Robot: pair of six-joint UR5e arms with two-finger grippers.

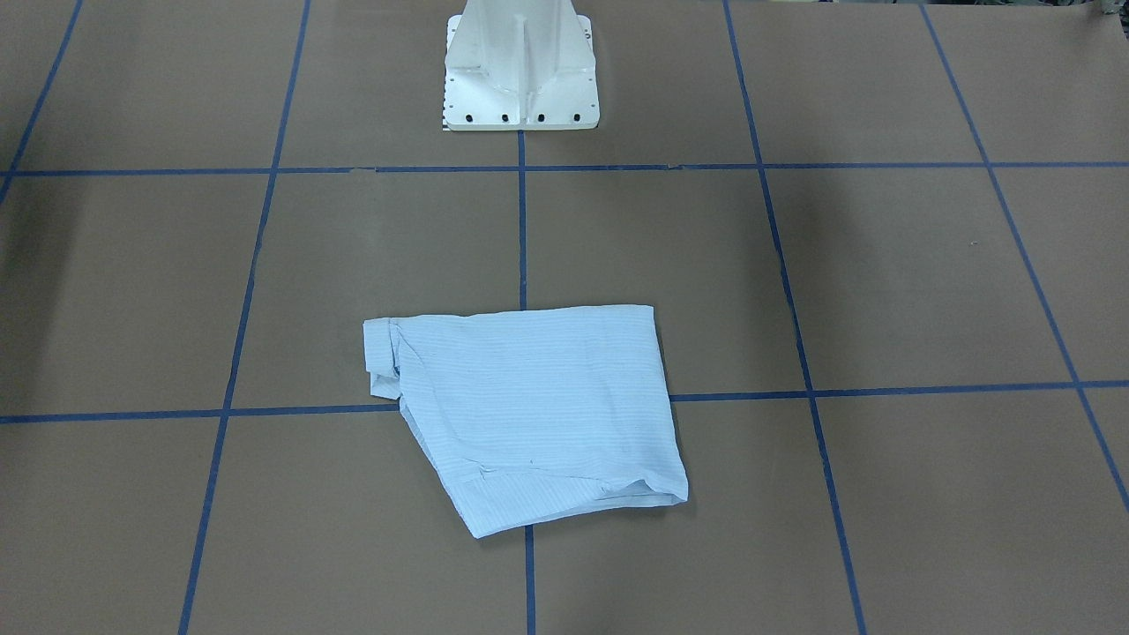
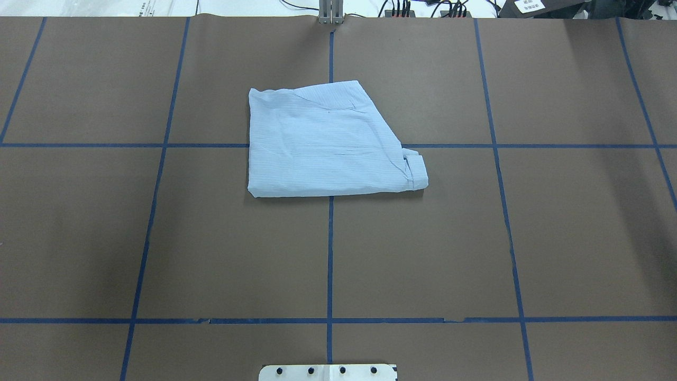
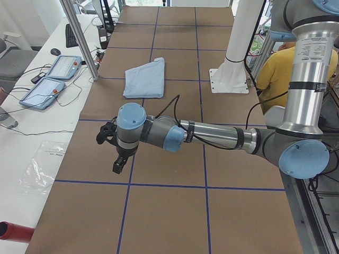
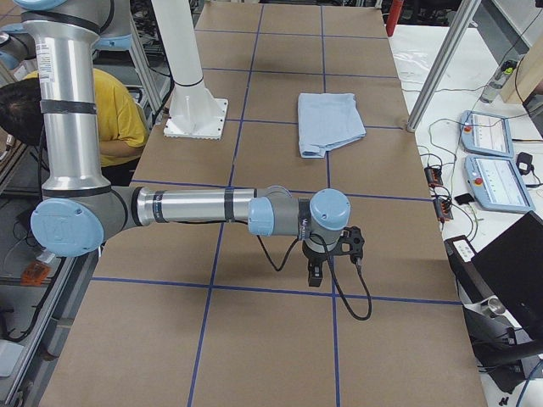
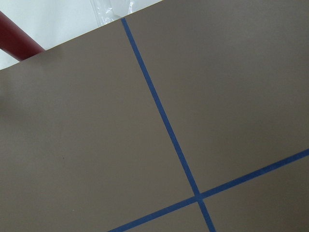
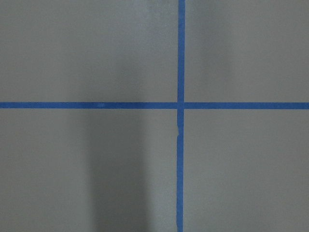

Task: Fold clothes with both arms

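The light blue shirt [image 2: 328,143] lies folded into a compact trapezoid on the brown table, with a rolled bit of cuff or collar at one corner. It also shows in the front-facing view [image 1: 529,410], the left side view [image 3: 145,78] and the right side view [image 4: 329,123]. Both arms are far from it, out at the table's ends. My left gripper [image 3: 118,164] shows only in the left side view and my right gripper [image 4: 315,274] only in the right side view. I cannot tell whether either is open or shut. Nothing hangs from either.
The white pedestal base [image 1: 520,75] stands at the robot's side of the table. Blue tape lines [image 2: 330,254] grid the brown surface. Teach pendants [image 3: 50,79] and cables lie on the white bench beyond. A person in yellow [image 4: 119,119] sits behind the robot.
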